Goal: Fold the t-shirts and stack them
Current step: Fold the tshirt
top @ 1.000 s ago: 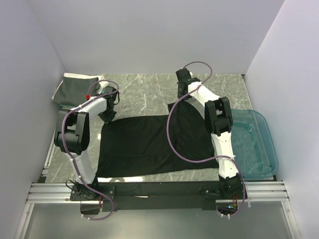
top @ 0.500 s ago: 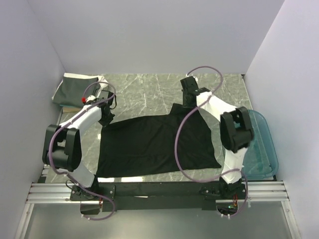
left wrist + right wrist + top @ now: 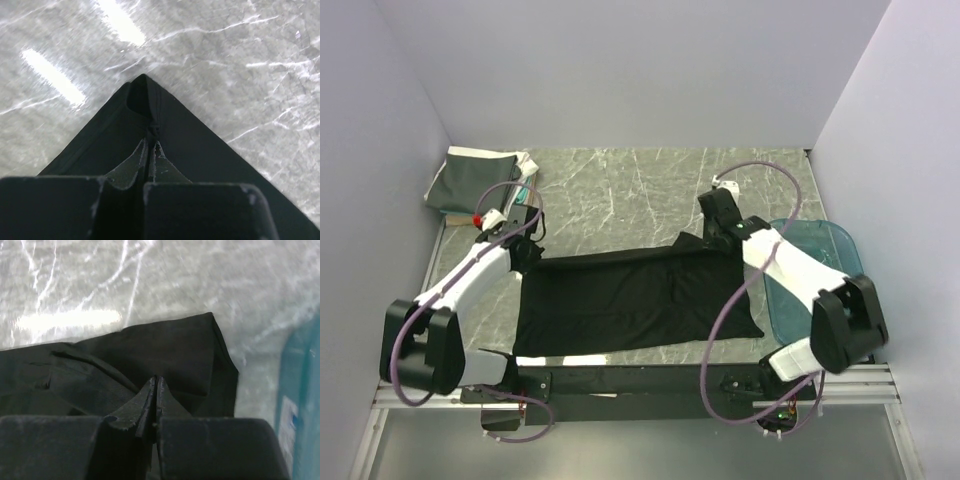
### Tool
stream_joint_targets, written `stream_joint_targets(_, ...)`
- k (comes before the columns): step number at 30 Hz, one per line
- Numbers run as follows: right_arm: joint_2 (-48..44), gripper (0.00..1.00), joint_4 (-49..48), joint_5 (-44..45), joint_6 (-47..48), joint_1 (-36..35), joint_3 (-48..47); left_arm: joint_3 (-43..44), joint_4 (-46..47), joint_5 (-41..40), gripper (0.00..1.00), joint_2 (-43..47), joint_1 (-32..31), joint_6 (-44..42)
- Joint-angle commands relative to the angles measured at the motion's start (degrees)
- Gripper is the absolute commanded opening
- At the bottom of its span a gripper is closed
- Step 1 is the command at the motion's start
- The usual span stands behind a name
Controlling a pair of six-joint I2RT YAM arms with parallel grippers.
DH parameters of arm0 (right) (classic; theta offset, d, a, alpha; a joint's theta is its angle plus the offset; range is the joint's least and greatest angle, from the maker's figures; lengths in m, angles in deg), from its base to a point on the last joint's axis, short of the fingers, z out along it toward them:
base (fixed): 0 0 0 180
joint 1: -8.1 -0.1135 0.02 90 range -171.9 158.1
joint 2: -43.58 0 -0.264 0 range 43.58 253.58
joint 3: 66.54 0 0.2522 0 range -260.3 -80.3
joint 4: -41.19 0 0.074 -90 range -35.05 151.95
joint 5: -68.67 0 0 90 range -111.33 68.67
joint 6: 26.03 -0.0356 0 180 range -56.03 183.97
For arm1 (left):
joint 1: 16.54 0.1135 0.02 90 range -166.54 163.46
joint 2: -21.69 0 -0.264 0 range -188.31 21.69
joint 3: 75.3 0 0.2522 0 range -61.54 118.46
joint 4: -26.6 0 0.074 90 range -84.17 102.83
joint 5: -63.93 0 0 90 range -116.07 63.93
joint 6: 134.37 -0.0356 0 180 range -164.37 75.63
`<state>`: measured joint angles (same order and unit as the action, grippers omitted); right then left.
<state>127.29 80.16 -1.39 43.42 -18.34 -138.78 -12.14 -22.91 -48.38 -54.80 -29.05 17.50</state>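
The black t-shirt (image 3: 630,300) lies spread on the marble table with its far edge lifted and drawn toward the near side. My left gripper (image 3: 528,256) is shut on its far left corner, where the cloth (image 3: 150,115) rises to a peak at the fingertips. My right gripper (image 3: 718,240) is shut on its far right corner, with the cloth (image 3: 165,355) folded under the jaws. A folded stack with a dark grey shirt (image 3: 470,178) on top lies at the far left.
The translucent teal plastic tub (image 3: 820,270) stands at the right edge, partly under my right arm; its wall shows in the right wrist view (image 3: 302,405). Grey walls close in the table on three sides. Bare marble (image 3: 620,190) lies beyond the shirt.
Both grippers have pulled the shirt's far edge toward the near side, so the visible black area is shorter front to back. Both arms have swung back and outward.
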Motion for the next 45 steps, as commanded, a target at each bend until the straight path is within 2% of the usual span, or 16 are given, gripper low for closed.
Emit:
stream_joint_targets(1, -8.17, 0.03, 0.19, 2.47, -2.12, -0.98, 2.74, -2.12, 0.94, -0.63, 0.01, 4.5, -0.23, 0.98)
stream_joint_targets(10, -21.19, 0.03, 2.82, 1.41, -5.9, -3.27, 12.51, -5.02, -0.02, -0.99, 0.01, 8.46, -0.32, 1.33)
stream_joint_targets(19, -28.15, 0.04, 3.97, -2.01, -7.83, -6.52, 18.92, -10.2, 1.47, 0.42, 0.01, 13.99, -0.58, 0.54)
stream_joint_targets(25, -28.33, 0.09, 2.39, -4.21, -11.42, -7.58, 25.6, -13.72, 2.79, 1.73, 0.01, 13.39, -0.58, -0.52)
stream_joint_targets(28, -28.5, 0.18, 3.17, -5.88, -14.23, -7.66, 27.8, -14.34, 1.31, 2.27, 0.02, 11.89, -0.58, 0.27)
stream_joint_targets(29, -28.77, 0.28, 3.61, -6.14, -15.21, -7.84, 28.24, -14.43, 0.42, 1.4, 0.09, 11.71, -0.58, 1.84)
stream_joint_targets(30, -29.12, 0.33, 4.23, -7.36, -15.91, -8.02, 29.46, -14.51, -0.54, 0.69, 0.18, 11.63, -0.58, 2.9)
stream_joint_targets(31, -30.17, 0.4, 4.32, -8.42, -17.22, -8.1, 30.0, -14.52, -1.86, 0.07, 0.42, 11.71, -0.58, 3.78)
stream_joint_targets(32, -30.96, 0.57, 4.49, -9.65, -17.58, -8.19, 30.44, -14.43, -3.09, -0.71, 0.53, 11.89, -0.58, 4.4)
stream_joint_targets(33, -31.75, 0.65, 4.15, -12.62, -17.85, -8.37, 31.22, -14.34, -3.54, -1.07, 0.6, 12.67, -0.58, 4.66)
stream_joint_targets(34, -33.5, 0.71, 3.88, -13.69, -18.2, -8.28, 31.58, -13.56, -4.41, -1.42, 0.77, 13.03, -0.58, 5.28)
stream_joint_targets(35, -34.47, 0.77, 4.05, -14.66, -18.29, -8.37, 31.84, -13.03, -5.72, -1.86, 0.83, 14.08, -0.67, 5.8)
stream_joint_targets(37, -37.19, 0.8, 4.49, -14.67, -18.03, -8.37, 31.85, -10.93, -6.79, -2.3, 0.99, 15.22, -0.58, 5.81)
stream_joint_targets(42, -37.92, 0.85, 1.96, -15.02, -15.92, -8.28, 27.56, -6.87, -5.66, 0.76, 0.99, 17.34, -0.58, 3.88)
stream_joint_targets(45, -31.96, 0.86, -2.25, -15.99, -13.03, -8.28, 24.3, -6.16, -1.28, 3.58, 0.99, 16.9, -0.84, 2.12)
